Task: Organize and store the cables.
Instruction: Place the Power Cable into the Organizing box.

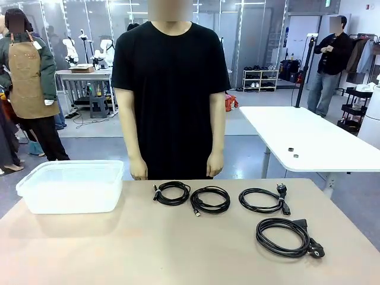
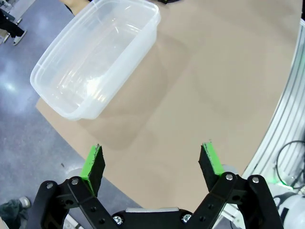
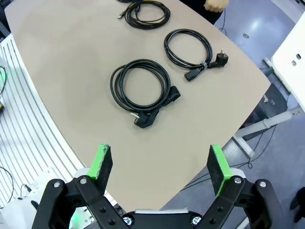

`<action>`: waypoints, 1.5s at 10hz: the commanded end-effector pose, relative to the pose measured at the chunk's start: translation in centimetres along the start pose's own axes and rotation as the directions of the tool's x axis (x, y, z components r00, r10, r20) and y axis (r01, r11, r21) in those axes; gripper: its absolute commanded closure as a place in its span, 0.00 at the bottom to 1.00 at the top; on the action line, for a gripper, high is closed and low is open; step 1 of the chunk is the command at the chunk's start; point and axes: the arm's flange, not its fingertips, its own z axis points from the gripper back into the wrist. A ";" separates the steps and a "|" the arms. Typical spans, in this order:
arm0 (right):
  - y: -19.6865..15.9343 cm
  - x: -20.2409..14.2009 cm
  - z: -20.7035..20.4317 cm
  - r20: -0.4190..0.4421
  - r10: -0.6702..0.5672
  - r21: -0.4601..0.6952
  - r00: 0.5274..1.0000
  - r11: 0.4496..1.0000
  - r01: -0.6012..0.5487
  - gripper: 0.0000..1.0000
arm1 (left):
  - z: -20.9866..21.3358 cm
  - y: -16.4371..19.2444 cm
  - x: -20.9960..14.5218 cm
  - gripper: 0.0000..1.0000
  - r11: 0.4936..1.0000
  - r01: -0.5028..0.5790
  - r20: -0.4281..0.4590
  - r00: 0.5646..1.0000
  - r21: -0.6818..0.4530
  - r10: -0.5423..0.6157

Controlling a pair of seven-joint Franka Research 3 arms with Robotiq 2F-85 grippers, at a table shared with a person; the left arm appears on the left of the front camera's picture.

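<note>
Hovering | left gripper point(image 2: 151, 152), right gripper point(image 3: 161, 155): jaws spread, empty | cables point(image 3: 142, 119) beyond right gripper

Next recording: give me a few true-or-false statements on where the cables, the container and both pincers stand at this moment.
1. Four coiled cables lie on the table. True.
2. One cable is inside the clear container. False: the container is empty; all the cables lie on the tabletop.
3. The left pincer is shut on a cable. False: it is open and holds nothing.
4. The right pincer is open above the table. True.
</note>
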 end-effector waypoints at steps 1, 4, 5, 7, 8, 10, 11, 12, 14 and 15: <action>0.0 -0.1 -0.1 -0.001 -0.001 0.003 1.000 1.000 0.001 0.00 | 0.1 0.1 -0.2 0.00 1.000 0.005 -0.002 1.000 0.002 -0.005; 0.0 -0.1 -0.1 -0.001 -0.001 0.003 1.000 1.000 0.001 0.00 | 0.1 0.1 -0.2 0.00 1.000 0.005 -0.002 1.000 0.002 -0.005; 0.0 -0.1 -0.1 -0.001 -0.001 0.003 1.000 1.000 0.001 0.00 | 0.1 0.1 -0.2 0.00 1.000 0.005 -0.002 1.000 0.002 -0.005; 0.0 -0.1 -0.1 -0.001 -0.001 0.003 1.000 1.000 0.001 0.00 | 0.1 0.1 -0.2 0.00 1.000 0.005 -0.002 1.000 0.002 -0.005; 0.0 -0.1 -0.1 -0.001 -0.001 0.003 1.000 1.000 0.001 0.00 | 0.1 0.1 -0.2 0.00 1.000 0.005 -0.002 1.000 0.002 -0.005; 0.0 -0.1 -0.1 -0.001 -0.001 0.003 1.000 1.000 0.001 0.00 | 0.1 0.1 -0.2 0.00 1.000 0.005 -0.002 1.000 0.002 -0.005; 0.0 -0.1 -0.1 -0.001 -0.001 0.003 1.000 1.000 0.001 0.00 | 0.1 0.1 -0.2 0.00 1.000 0.005 -0.002 1.000 0.002 -0.005; 0.0 -0.1 -0.1 -0.001 -0.001 0.003 1.000 1.000 0.001 0.00 | 0.1 0.1 -0.2 0.00 1.000 0.005 -0.002 1.000 0.002 -0.005; 0.0 -0.1 -0.1 -0.001 -0.001 0.003 1.000 1.000 0.001 0.00 | 0.1 0.1 -0.2 0.00 1.000 0.005 -0.002 1.000 0.002 -0.005; 0.0 -0.1 -0.1 -0.001 -0.001 0.003 1.000 1.000 0.001 0.00 | 0.1 0.1 -0.2 0.00 1.000 0.005 -0.002 1.000 0.002 -0.005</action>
